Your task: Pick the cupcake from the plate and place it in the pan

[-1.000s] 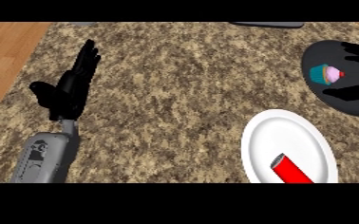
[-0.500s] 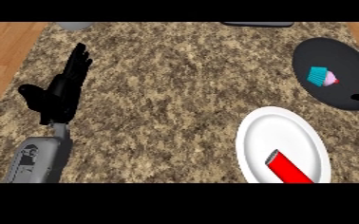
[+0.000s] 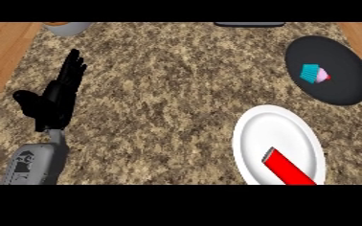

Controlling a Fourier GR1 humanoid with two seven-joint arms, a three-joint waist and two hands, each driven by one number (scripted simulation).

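Observation:
A cupcake (image 3: 314, 73) with a teal wrapper and pink top lies on its side inside the black round pan (image 3: 338, 88) at the right edge of the counter. Below the pan sits a white plate (image 3: 272, 131) bearing a red cylinder (image 3: 288, 168). My left hand (image 3: 55, 100) stands at the far left, far from both pan and plate, fingers straight and pointing up, thumb out, holding nothing. The right hand shows nowhere in the head view.
A grey bowl (image 3: 67, 28) peeks in at the top left corner. A dark flat object (image 3: 249, 24) lies along the top edge. Wooden surface (image 3: 10, 48) borders the granite counter on the left.
Everything has slid slightly left in the view, so more of the pan now shows. The cupcake stays in the pan. The left hand keeps its open pose.

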